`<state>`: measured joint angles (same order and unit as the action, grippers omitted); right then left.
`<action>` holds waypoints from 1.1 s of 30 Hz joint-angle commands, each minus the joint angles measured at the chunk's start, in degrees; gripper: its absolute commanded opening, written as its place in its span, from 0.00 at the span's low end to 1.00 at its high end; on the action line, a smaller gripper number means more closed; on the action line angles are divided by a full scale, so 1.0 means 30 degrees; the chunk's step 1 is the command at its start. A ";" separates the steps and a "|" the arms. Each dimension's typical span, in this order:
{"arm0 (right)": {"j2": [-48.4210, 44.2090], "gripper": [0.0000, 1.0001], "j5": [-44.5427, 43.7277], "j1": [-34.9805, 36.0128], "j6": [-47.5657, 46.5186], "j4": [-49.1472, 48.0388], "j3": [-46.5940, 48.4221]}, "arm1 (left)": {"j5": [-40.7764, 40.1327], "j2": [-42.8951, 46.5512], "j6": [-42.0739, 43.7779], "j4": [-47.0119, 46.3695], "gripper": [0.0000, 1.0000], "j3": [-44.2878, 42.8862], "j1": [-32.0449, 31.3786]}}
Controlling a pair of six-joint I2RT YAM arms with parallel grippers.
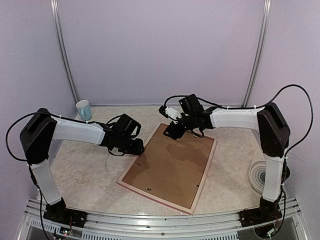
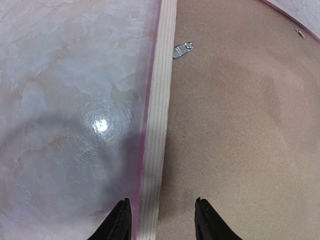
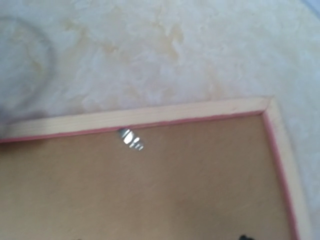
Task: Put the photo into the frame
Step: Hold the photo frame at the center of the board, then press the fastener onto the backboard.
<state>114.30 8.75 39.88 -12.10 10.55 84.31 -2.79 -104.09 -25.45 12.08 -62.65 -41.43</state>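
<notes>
The frame (image 1: 155,198) lies face down in the middle of the worktop (image 1: 85,170), turned at an angle, pale wood back upward with a thin pink line along its edges. A brown backing board (image 1: 170,165) fills it. My left fingers (image 2: 117,225) are apart and straddle the frame's left rail: one over bare worktop, the other over the board, with gaps either side of the wood. A small metal clip (image 2: 183,49) sits on the board just inside that rail, farther along. My right fingers (image 1: 174,131) hang over the frame's far corner. That wrist view is blurred and barely catches them, but they are apart. A pale blue cup (image 1: 84,110) stands at the far left, well apart.
</notes>
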 commanded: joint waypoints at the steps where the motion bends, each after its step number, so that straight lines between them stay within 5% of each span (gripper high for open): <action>1: 0.1056 0.67 0.0066 -0.0110 -0.1249 -0.0104 0.1511 | -0.0624 -0.0800 0.0045 -0.0253 0.43 0.0245 -0.0165; 8: 0.2397 0.70 0.0178 0.0327 -0.2877 -0.0431 0.2196 | -0.0908 -0.1661 0.0413 -0.0701 0.39 0.0260 -0.0120; 21: 0.4887 0.73 -0.0683 0.0990 -0.3979 -0.0987 0.4419 | -0.0650 -0.1981 0.0850 -0.1704 0.14 0.0714 -0.0097; 33: 0.6592 0.74 -0.2056 0.1164 -0.4060 -0.1173 0.5703 | -0.0012 -0.2021 0.1345 -0.2493 0.09 0.1344 -0.0223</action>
<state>132.16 4.08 42.98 -23.35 7.64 99.50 -4.51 -108.44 -21.93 4.95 -60.66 -41.67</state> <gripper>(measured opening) 0.736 0.150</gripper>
